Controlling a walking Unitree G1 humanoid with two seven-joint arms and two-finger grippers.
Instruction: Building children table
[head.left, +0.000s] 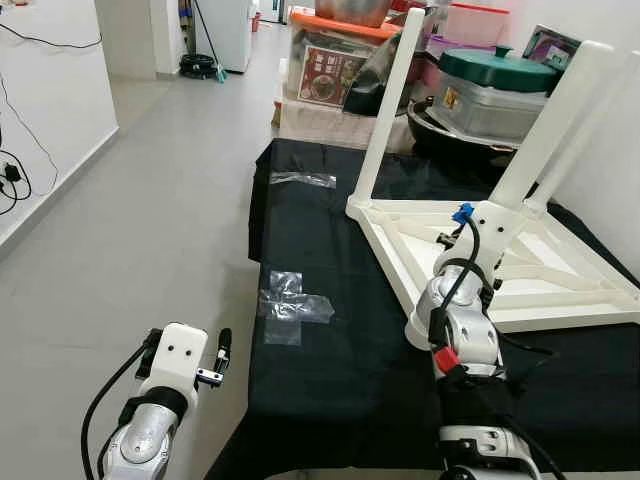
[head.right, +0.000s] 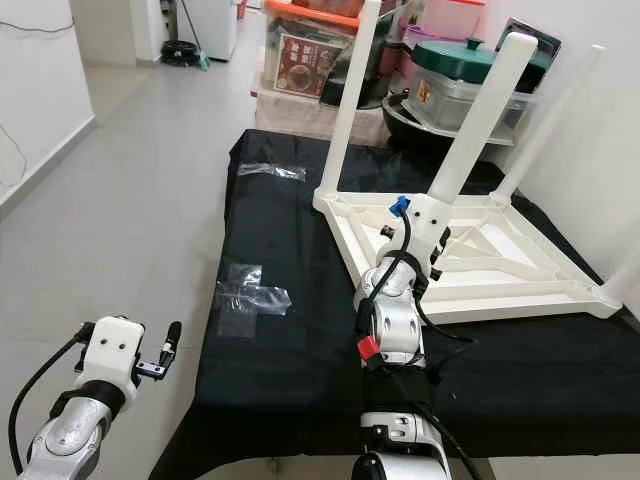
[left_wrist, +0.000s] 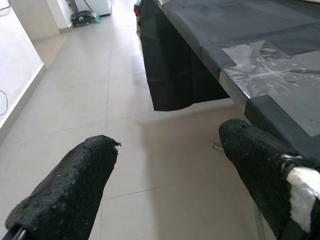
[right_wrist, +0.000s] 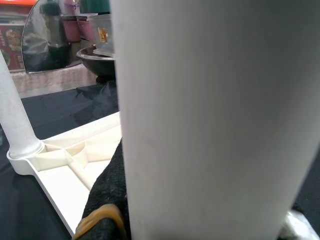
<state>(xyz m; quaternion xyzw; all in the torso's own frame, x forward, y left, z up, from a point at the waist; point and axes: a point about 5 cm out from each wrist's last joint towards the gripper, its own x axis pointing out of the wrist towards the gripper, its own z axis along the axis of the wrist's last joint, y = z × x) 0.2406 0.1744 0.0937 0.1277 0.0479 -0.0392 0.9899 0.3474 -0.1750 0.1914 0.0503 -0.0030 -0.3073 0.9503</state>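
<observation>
A white children's table top (head.left: 560, 300) lies upside down on a table covered with black cloth (head.left: 330, 370). One white leg (head.left: 385, 110) stands at its far left corner, and another leg (head.right: 560, 110) rises at the back right. My right gripper (head.left: 495, 225) is shut on a third, tilted table leg (head.left: 555, 120) about halfway up, well above the top's frame. In the right wrist view this leg (right_wrist: 210, 115) is very close, with one black finger (right_wrist: 107, 200) against it. My left gripper (head.left: 222, 350) hangs open over the floor left of the table, with nothing between its fingers (left_wrist: 65, 195).
Strips of clear tape (head.left: 290, 305) lie on the cloth near its left edge, another (head.left: 300, 180) farther back. Storage boxes, a green-lidded pot (head.left: 495, 70) and a dark pan crowd the area behind the table. Tiled floor (head.left: 150, 230) opens to the left.
</observation>
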